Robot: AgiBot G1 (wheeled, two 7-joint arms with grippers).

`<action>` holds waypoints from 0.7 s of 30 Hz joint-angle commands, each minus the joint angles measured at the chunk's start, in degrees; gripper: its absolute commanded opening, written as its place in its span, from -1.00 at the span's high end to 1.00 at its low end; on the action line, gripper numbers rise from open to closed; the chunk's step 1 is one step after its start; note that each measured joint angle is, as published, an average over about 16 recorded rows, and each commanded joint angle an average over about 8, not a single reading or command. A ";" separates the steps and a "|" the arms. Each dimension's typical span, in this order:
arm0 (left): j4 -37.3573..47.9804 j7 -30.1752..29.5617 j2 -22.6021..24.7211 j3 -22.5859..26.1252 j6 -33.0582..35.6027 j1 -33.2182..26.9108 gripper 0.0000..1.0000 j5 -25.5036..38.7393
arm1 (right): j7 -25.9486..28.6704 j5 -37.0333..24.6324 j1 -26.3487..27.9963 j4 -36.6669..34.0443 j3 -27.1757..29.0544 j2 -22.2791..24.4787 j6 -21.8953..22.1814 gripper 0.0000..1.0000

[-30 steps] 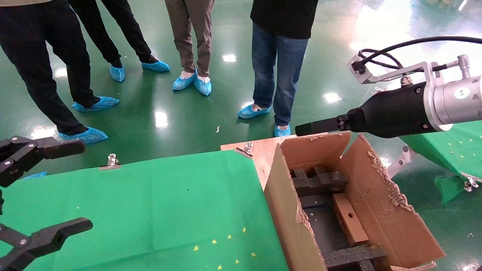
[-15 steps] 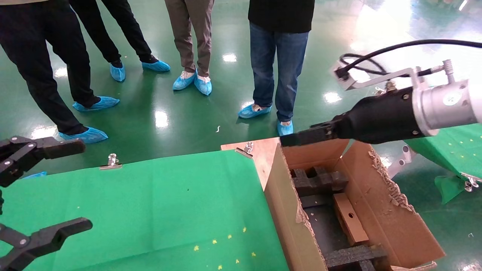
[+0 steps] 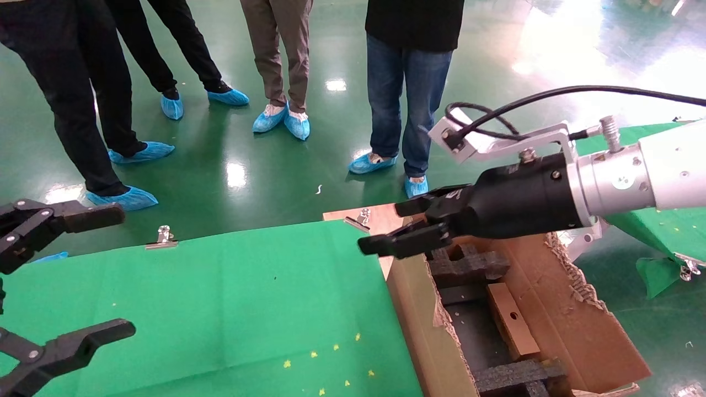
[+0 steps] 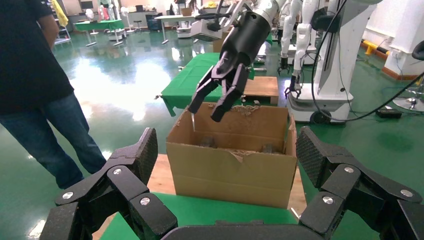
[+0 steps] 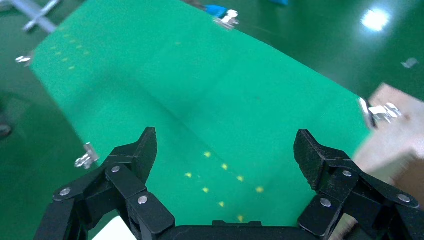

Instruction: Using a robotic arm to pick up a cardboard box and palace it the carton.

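right hand point(image 3: 394, 226): held in the air above the far-left corner of the carton, at the edge of the table, its fingers spread apart with nothing between them; seen from the left wrist view point(image 4: 214, 100) it hangs just over the carton's rim.
right arm point(image 3: 623, 179): white tube and black wrist are stretched in from the right, with a grey camera block and a black cable carried on top.
left hand point(image 3: 49, 286): parked low at the left edge over the table, fingers wide apart and empty; in the left wrist view point(image 4: 227, 175) the two black fingers are seen framing the carton.
cardboard box point(image 3: 512, 320): a slim brown box with a small round hole, laid tilted inside the carton against its right wall, between the black foam pieces; it is touched by neither hand.
carton point(image 3: 579, 325): large, open, with ragged torn flaps, stood at the right end of the table.
table point(image 3: 220, 298): covered in green cloth, clipped at the far edge.
people point(image 3: 408, 82): several are stood on the green floor beyond the table, in blue shoe covers.
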 commanded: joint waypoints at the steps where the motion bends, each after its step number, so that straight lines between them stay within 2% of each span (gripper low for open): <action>1: 0.00 0.00 0.00 0.00 0.00 0.00 -1.00 0.00 | -2.57 1.19 -1.96 -0.13 2.24 -0.42 -0.76 -1.00; 21: 0.00 0.00 0.00 0.00 0.00 0.00 -1.00 0.00 | -28.46 13.21 -21.70 -1.47 24.78 -4.63 -8.46 -1.00</action>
